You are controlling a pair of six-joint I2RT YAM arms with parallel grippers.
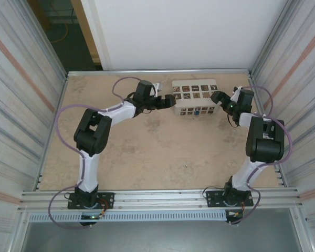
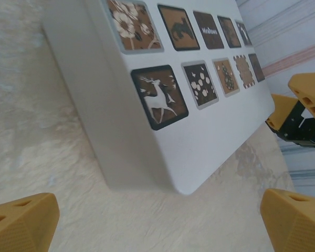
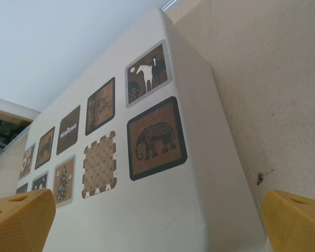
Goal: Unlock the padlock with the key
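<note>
From above, the padlock [image 1: 198,111] is a tiny blue speck against the near face of the white box [image 1: 194,88], which sits toward the back of the table [image 1: 147,152]. The wrist cameras do not pick it up; instead they give the box's top close up, with rows of brown picture tiles (a deer on the left arm's side, an elephant on the right arm's). The left gripper [image 1: 171,101] is just off the box's left end and the right gripper [image 1: 216,97] just off its right end, so the padlock lies between them, a little nearer the arm bases than either. In each wrist view the yellow fingers [image 2: 21,223] sit at opposite bottom corners of the frame, so both sets of jaws are spread wide and hold nothing. The left wrist view also catches the right gripper beyond the box's far corner. I cannot make out a key. The table is a mottled beige board; ribbed metal walls [image 1: 21,79] close the sides, a white panel [image 1: 189,31] the back, and an aluminium rail [image 1: 163,197] carries the arm bases.
</note>
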